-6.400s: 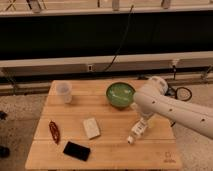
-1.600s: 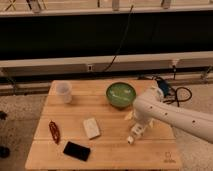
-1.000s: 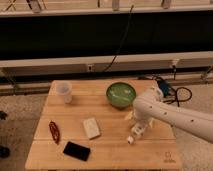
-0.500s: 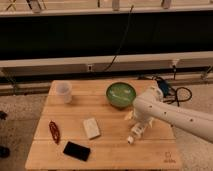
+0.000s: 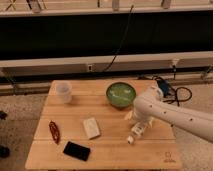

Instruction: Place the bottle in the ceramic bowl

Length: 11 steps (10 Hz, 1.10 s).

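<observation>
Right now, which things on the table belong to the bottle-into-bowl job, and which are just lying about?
Job: bottle, lying flat; green bowl; gripper, down at the bottle.

Lying about: cup; white block; black slab; red object.

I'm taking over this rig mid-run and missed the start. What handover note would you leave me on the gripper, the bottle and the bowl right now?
Gripper: low over the right front part of the table, right at the bottle. It is open and does not have hold of it.
Bottle: on the table under the gripper, lying at a slant with its cap end toward the front edge.
Ceramic bowl: at the back of the table, just behind the gripper. The bottle is not in it.
Done: the gripper is at the bottle.
Left: close on the bottle, lift, carry to the bowl, release.
</observation>
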Each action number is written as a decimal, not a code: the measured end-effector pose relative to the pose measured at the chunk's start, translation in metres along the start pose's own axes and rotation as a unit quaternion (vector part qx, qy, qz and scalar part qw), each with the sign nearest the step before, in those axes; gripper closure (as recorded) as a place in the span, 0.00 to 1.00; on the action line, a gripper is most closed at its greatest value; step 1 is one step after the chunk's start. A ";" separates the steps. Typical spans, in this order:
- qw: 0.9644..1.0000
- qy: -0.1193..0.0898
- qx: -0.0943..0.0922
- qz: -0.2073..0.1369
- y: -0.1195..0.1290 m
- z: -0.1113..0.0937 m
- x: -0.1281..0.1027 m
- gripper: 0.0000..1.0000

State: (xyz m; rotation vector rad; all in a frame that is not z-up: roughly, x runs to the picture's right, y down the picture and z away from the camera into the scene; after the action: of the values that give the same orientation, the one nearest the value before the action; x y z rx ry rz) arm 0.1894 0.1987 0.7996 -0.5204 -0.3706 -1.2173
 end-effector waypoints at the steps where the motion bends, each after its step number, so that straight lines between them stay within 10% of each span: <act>1: 1.000 0.000 0.000 -0.001 0.000 0.001 0.000 0.20; 11: 1.000 -0.001 0.006 -0.006 0.000 0.004 0.007 0.20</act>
State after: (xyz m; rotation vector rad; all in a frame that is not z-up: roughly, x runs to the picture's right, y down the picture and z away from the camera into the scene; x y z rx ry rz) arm 0.1920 0.1959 0.8066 -0.5095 -0.3824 -1.2249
